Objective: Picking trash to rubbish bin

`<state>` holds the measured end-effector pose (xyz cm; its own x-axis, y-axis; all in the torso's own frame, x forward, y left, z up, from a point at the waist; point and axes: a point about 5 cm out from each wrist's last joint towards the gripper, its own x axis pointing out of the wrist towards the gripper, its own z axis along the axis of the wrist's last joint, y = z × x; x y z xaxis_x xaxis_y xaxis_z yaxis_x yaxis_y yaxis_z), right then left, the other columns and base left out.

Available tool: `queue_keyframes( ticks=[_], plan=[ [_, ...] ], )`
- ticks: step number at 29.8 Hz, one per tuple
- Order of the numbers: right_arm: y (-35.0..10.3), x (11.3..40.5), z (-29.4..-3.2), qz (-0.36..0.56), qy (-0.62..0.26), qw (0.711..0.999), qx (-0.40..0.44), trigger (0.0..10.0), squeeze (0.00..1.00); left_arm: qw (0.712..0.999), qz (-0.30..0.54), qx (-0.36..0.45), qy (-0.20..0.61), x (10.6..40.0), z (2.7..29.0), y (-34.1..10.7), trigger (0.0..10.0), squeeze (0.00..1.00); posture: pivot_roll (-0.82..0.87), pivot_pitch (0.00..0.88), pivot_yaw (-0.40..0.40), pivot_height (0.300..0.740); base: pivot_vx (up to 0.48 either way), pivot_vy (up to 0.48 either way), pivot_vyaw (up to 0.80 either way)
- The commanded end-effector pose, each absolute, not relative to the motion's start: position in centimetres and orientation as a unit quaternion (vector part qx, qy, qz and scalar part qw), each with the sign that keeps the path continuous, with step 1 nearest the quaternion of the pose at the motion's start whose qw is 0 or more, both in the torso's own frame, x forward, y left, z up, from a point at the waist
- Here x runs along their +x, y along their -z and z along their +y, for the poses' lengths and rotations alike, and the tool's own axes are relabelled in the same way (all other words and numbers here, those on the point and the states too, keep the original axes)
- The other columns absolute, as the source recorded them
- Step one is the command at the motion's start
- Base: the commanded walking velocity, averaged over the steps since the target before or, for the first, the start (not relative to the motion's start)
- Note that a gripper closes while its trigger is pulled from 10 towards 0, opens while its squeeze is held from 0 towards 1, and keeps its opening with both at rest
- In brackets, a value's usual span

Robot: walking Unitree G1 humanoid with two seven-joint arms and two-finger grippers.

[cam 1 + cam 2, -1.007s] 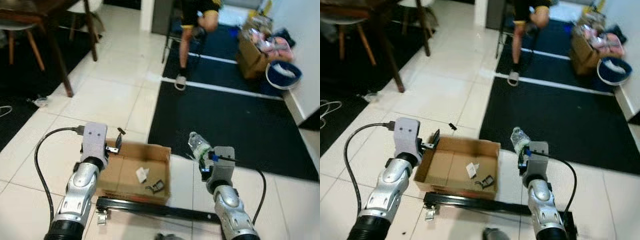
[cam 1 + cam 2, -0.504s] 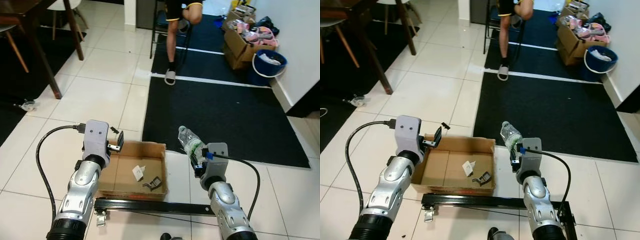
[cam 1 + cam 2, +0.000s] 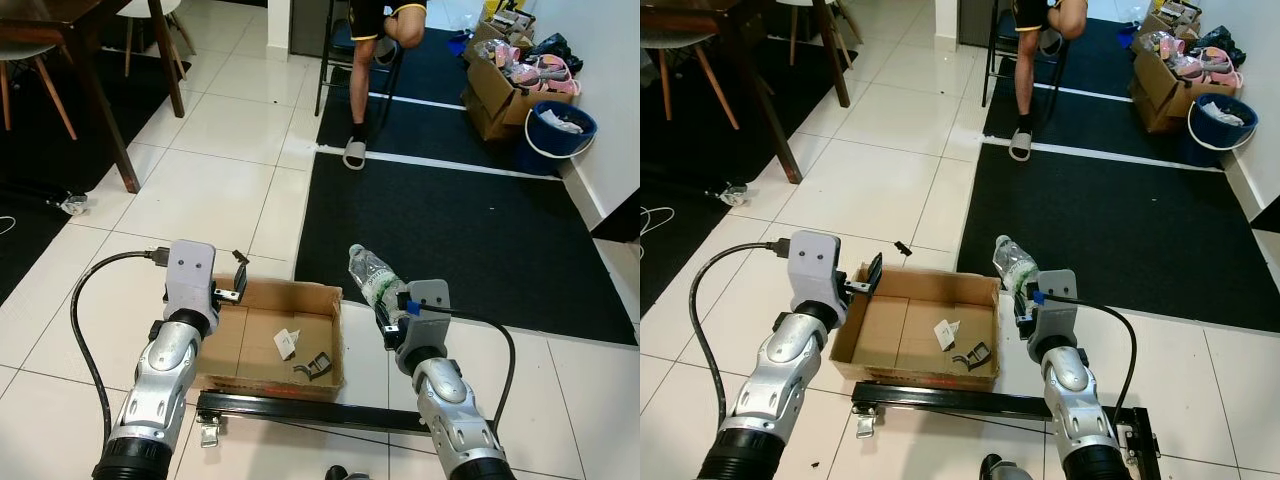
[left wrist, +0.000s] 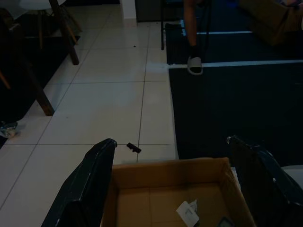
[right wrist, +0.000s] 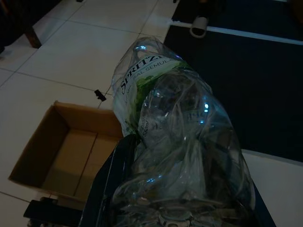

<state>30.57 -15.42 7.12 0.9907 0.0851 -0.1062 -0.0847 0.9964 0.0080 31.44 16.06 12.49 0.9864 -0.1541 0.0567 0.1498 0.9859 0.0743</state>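
A crushed clear plastic bottle (image 3: 371, 280) with a green label sits in my right gripper (image 3: 392, 318), which is shut on it just right of the cardboard box. The right wrist view has the bottle (image 5: 175, 142) up close, with the box (image 5: 66, 146) below and to its left. The open cardboard box (image 3: 255, 375) rests on the white tile in front of me and holds a scrap of paper (image 3: 285, 344) and a small dark piece (image 3: 316, 366). My left gripper (image 3: 236, 285) is open over the box's far left corner; its fingers (image 4: 87, 189) frame the box (image 4: 165, 189).
A black metal bar (image 3: 310, 413) lies along the box's near side. A black mat (image 3: 450, 230) covers the floor to the right. A person's legs (image 3: 375, 60) and a chair stand far ahead. Table legs and chairs (image 3: 100, 90) are at the left; boxes and a blue bucket (image 3: 558, 125) at far right.
The camera has shifted, so the whole scene sits differently. The bottle and right gripper stay beside the box's right edge; the left gripper stays over the box's left corner.
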Motion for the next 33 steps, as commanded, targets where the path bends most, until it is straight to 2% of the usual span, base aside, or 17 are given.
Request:
queue_keyframes(
  ticks=[1, 11, 27, 33],
  plan=[
    [-6.57, 30.12, -15.71, 0.060, -0.038, 0.997, 0.003, 10.0, 0.00, 0.996, -0.028, 0.031, 0.077, 31.09, 16.06, -12.07, 10.0, 0.00, 0.01, 0.182, -0.021, 0.740, 0.000, 0.000, 0.00],
    [-6.55, 30.11, -15.66, 0.059, -0.039, 0.997, 0.006, 10.0, 0.00, 0.996, -0.024, 0.010, 0.082, 31.06, 15.95, -12.08, 10.0, 0.00, 0.01, 0.183, -0.020, 0.740, 0.000, 0.000, 0.00],
    [-6.55, 30.14, -15.65, 0.059, -0.039, 0.997, 0.007, 10.0, 0.00, 0.996, -0.030, 0.002, 0.085, 31.11, 15.95, -12.34, 10.0, 0.00, 0.01, 0.182, -0.020, 0.740, 0.000, 0.463, 0.00],
    [-6.54, 30.17, -15.65, 0.059, -0.039, 0.997, 0.007, 10.0, 0.00, 0.996, -0.034, 0.008, 0.087, 31.00, 15.92, -12.35, 10.0, 0.00, 0.01, 0.180, -0.021, 0.740, 0.000, 0.000, 0.00]
  ],
)
